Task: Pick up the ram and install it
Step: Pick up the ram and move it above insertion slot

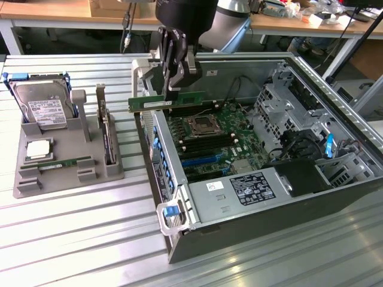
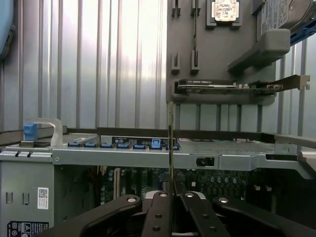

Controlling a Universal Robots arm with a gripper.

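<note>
Now we hold the ram (image 1: pixel 146 105) over the case (image 1: pixel 251 230).
Our pincer (image 1: pixel 175 89) is nearly shut on its top edge; the stick hangs beneath, long axis level, above the motherboard (image 1: pixel 209 136).

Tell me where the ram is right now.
In the exterior view, the ram hangs in the shut gripper above the open computer case, over the far end of the motherboard.

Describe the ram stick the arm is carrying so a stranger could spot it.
Start at the open computer case; the black gripper hangs above it. The ram is the thin green strip pinched in it, level in mid-air, unlike the other green stick lying in the grey tray.
</note>
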